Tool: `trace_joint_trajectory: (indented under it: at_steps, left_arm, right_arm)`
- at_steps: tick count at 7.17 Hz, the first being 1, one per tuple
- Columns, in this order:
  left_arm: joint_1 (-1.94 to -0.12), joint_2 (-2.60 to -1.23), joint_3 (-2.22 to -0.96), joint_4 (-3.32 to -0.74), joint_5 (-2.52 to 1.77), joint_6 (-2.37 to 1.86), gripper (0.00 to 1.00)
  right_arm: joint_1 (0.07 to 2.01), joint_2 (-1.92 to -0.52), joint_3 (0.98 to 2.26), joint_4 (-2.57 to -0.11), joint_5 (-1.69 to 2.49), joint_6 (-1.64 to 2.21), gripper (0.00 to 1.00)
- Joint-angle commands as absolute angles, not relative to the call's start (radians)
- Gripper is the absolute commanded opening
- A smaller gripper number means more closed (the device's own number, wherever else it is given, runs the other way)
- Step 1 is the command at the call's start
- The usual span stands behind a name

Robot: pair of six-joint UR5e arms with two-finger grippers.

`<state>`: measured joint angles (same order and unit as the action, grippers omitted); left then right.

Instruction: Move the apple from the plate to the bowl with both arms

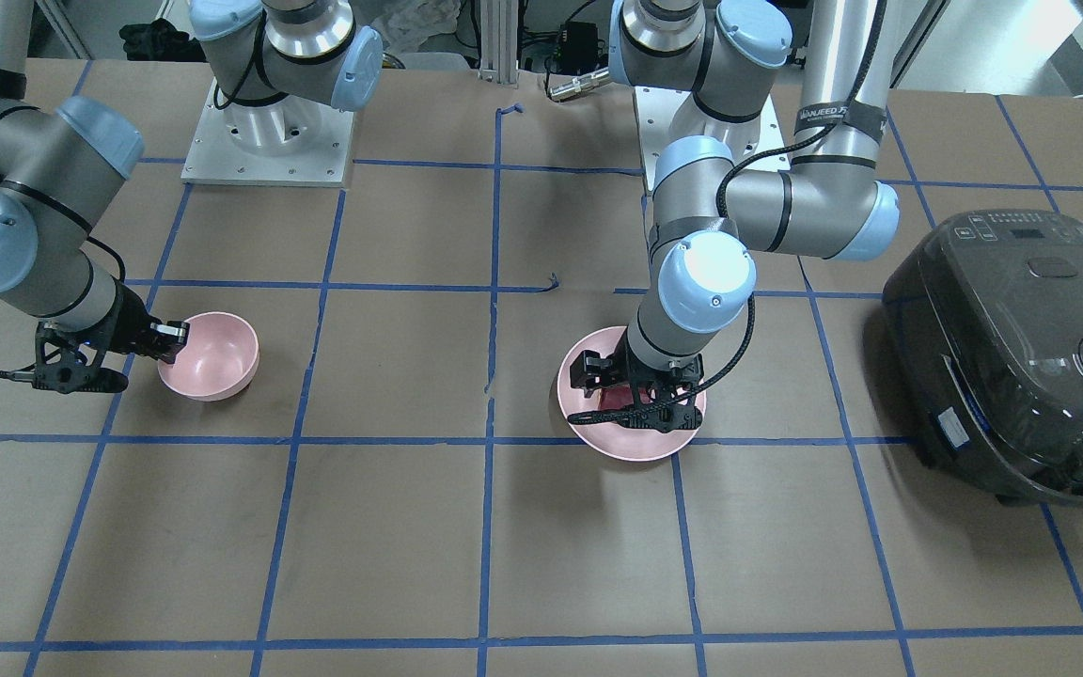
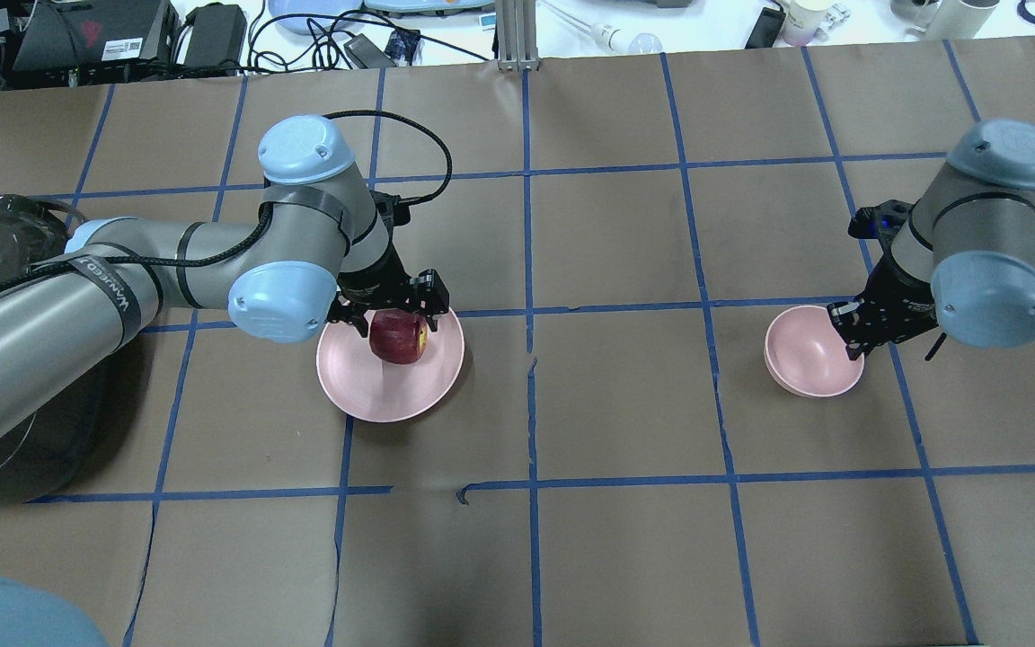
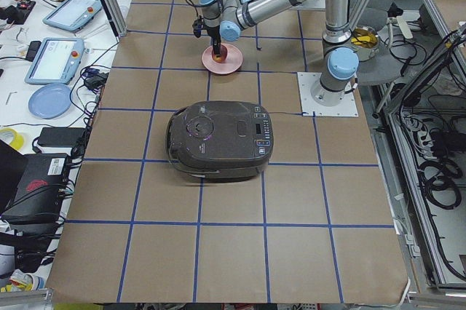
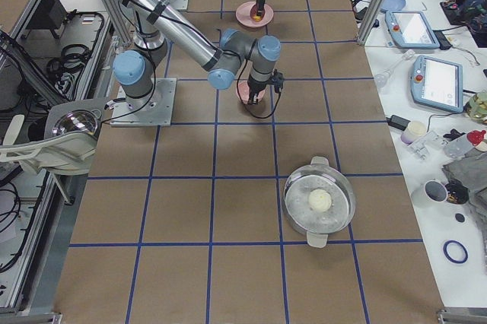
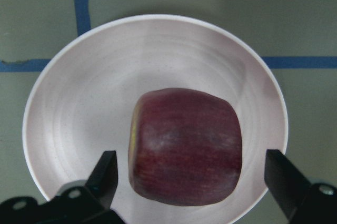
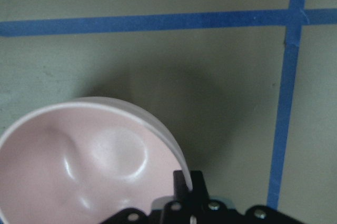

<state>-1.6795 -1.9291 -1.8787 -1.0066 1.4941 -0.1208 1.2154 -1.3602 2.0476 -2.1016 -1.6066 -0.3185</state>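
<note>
The dark red apple (image 2: 399, 337) lies on the wide pink plate (image 2: 365, 386), seen close in the left wrist view (image 5: 184, 153). My left gripper (image 2: 396, 322) is down over the plate and open. One finger stands on each side of the apple, with a gap on both sides (image 5: 190, 163). The small pink bowl (image 2: 805, 355) sits to the right, tipped slightly. My right gripper (image 2: 845, 337) is shut on the bowl's near rim, and the rim runs between its fingers in the right wrist view (image 6: 187, 192). The bowl (image 6: 79, 161) is empty.
A dark rice cooker (image 1: 1021, 357) stands on the table at my left, beyond the plate. A metal pot (image 4: 319, 201) with a pale round thing in it stands at my far right. Blue tape lines grid the brown table.
</note>
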Motion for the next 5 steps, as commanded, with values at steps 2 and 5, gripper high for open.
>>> trace_joint_trajectory:
  at_steps: [2,5]
  left_arm:
    - [-1.680,-1.973,-1.927,-0.874,1.505,-0.112,0.24]
    - [-1.677,-1.870,-1.886,-0.897,1.500,-0.091,0.00]
  right_arm:
    - [1.314,-1.370,2.025,-2.083,-1.476,-0.263,0.00]
    - [1.550,-1.362,2.026,-2.103,-1.467,0.123,0.00]
